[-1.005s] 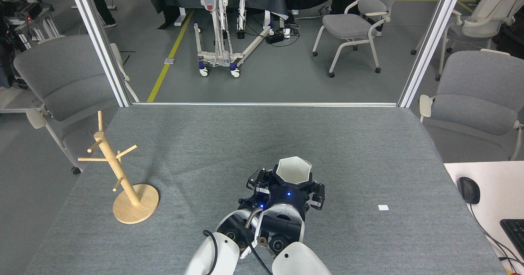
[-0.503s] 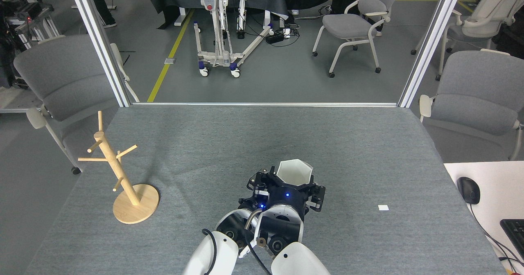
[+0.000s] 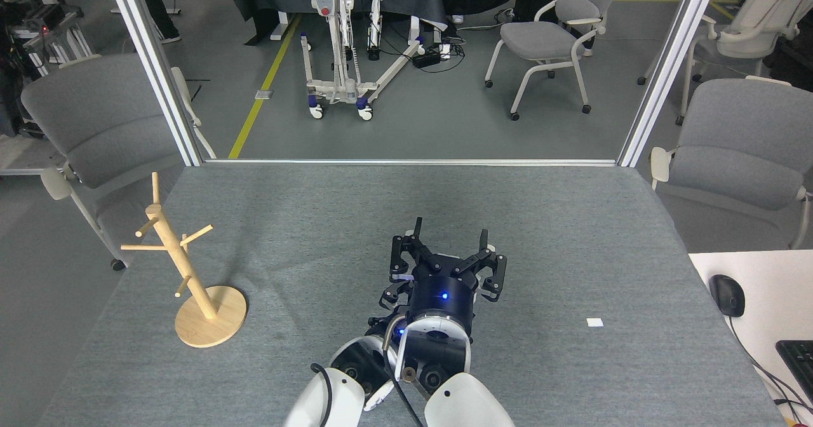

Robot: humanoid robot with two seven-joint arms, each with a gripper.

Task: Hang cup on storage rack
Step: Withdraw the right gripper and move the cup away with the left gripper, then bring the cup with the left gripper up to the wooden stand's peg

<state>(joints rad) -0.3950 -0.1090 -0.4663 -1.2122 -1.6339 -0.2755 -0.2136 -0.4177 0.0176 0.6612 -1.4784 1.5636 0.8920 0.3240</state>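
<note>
White is what to look for, yet the small white faceted cup shows nowhere. It may sit hidden under the arm, but I cannot tell. The black right pincer (image 3: pixel 448 249) hovers over the middle of the grey felt tabletop (image 3: pixel 571 223), its fingers spread wide with only bare felt between them, so it holds nothing. Well apart, at the tabletop's left edge, the light wooden mug-tree rack (image 3: pixel 184 268) stands upright with every peg bare. By my reckoning the hanging is not done: carrying and hooking the cup remain.
</note>
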